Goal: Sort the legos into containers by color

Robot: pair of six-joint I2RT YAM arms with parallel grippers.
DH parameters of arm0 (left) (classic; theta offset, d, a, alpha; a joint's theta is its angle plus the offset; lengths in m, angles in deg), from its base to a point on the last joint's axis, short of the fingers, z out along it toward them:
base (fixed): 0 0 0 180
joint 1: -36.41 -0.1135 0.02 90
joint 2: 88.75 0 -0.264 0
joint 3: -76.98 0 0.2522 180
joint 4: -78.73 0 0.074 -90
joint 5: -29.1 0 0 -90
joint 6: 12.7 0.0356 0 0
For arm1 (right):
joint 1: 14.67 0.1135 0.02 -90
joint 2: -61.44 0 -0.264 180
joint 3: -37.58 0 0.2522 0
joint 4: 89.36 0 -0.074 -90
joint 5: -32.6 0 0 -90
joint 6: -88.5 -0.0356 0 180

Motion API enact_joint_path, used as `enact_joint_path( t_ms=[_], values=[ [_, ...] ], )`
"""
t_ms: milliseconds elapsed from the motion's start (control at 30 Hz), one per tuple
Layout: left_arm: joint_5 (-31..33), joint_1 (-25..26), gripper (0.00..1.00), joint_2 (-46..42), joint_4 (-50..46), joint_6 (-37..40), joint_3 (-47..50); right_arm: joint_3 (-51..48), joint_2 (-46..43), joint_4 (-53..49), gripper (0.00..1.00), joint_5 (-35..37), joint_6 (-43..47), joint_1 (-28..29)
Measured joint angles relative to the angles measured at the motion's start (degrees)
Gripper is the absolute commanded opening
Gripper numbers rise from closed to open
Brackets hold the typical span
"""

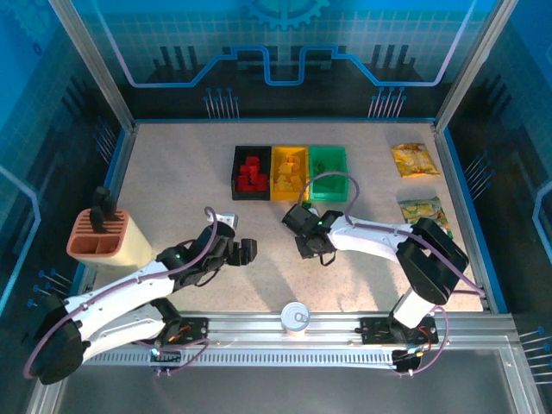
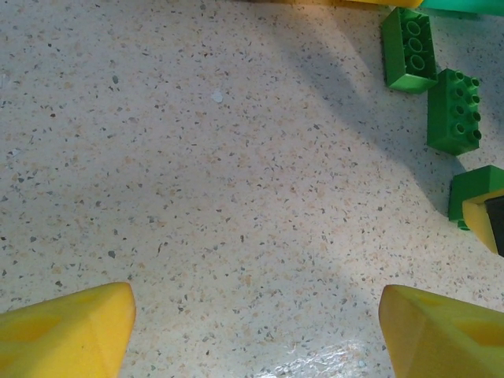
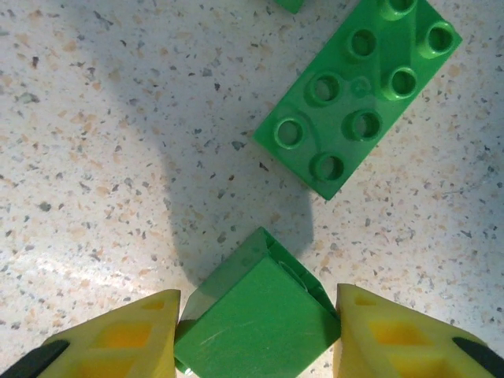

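Right end effector (image 3: 258, 294) pinching a green brick (image 3: 256, 319) between its yellow fingers (image 3: 118, 342), both pads against the brick's sides. The brick sits on the surface (image 3: 94, 118) near the middle, just nearer than the yellow bin (image 1: 289, 152) and green bin (image 1: 328, 151). Smooth face toward the wrist camera, studs not visible, one corner pointing away from the fingers.

Just beyond it, not touching, a second green brick (image 3: 358, 94): two-by-four, flat, studs up, long axis diagonal in the right wrist view.

Black bin (image 1: 235, 172), left end of the row toward the far edge, holds red bricks (image 1: 251, 176).

Left end effector (image 2: 256, 323) spread wide over bare surface, nothing between its fingers.
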Motion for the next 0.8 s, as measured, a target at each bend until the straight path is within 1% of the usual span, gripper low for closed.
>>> enact_joint_path(
  t_ms=[200, 333, 567, 700, 800],
  values=[
    [0.0, 0.0, 0.82, -1.0, -0.8, -0.9, 0.0, 1.5, -4.3, -1.5, 0.38, 0.6, 0.9, 0.2],
    [-0.1, 0.0, 0.81, -1.5, -0.8, -1.9, 0.3, 4.9, -5.8, -2.5, 0.38, 0.9, 3.1, -1.5],
    [-1.2, 0.7, 0.80, -2.2, 0.2, -5.7, 3.8, 10.9, -7.0, -4.3, 0.40, 0.8, 7.8, -10.3],
    [-1.9, 2.9, 0.80, -1.7, 1.8, -8.7, 7.1, 15.0, -6.7, -4.6, 0.40, -0.7, 9.8, -16.2],
    [-1.9, 5.6, 0.80, -0.6, 2.5, -10.6, 8.5, 19.4, -4.6, -4.8, 0.41, -2.1, 11.0, -20.1]
  ],
)
